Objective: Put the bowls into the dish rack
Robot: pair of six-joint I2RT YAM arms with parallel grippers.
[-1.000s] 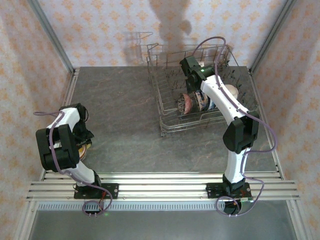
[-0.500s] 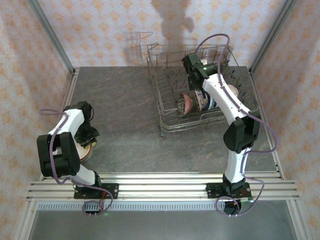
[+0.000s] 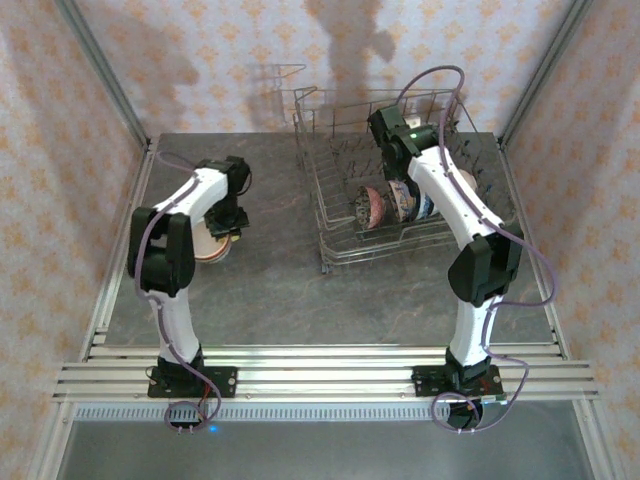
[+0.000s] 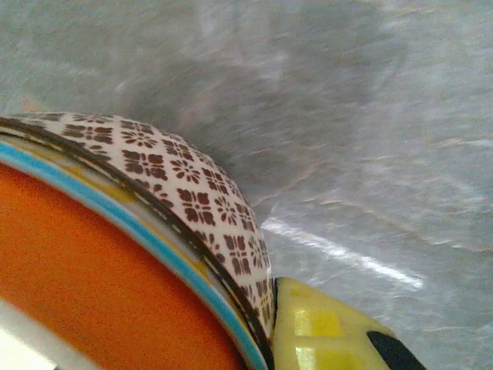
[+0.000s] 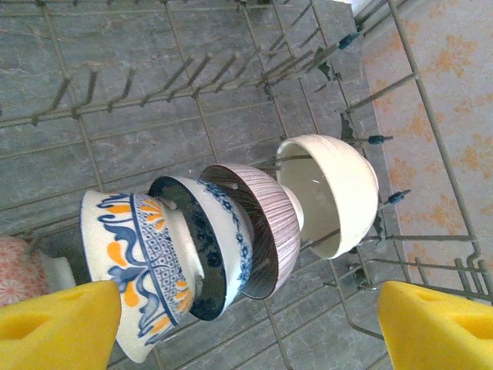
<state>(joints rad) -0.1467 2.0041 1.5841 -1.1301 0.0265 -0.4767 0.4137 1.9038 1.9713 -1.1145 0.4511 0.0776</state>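
My left gripper (image 3: 229, 216) is shut on the rim of an orange-lined bowl (image 3: 209, 244) with a brown flower pattern outside (image 4: 192, 177), held on the table left of the middle. One yellow finger pad (image 4: 327, 331) presses its outer wall; the other finger is hidden. The dish rack (image 3: 333, 262) stands at the back right. Inside it, on edge in a row, are a blue-and-orange bowl (image 5: 131, 270), a blue-and-white bowl (image 5: 219, 231), a pinkish striped bowl (image 5: 271, 223) and a cream bowl (image 5: 339, 185). My right gripper (image 5: 246, 339) hangs open over that row with nothing between its pads.
A red-patterned bowl (image 5: 17, 266) stands in the rack left of the row. Upright tines (image 5: 192, 85) fill the rack's far half. Metal rails (image 3: 320, 370) run along the near edge, and papered walls close in the table's sides.
My left arm has swung from the near left corner toward the table's middle, sliding the orange bowl along the table. The right arm has barely moved.
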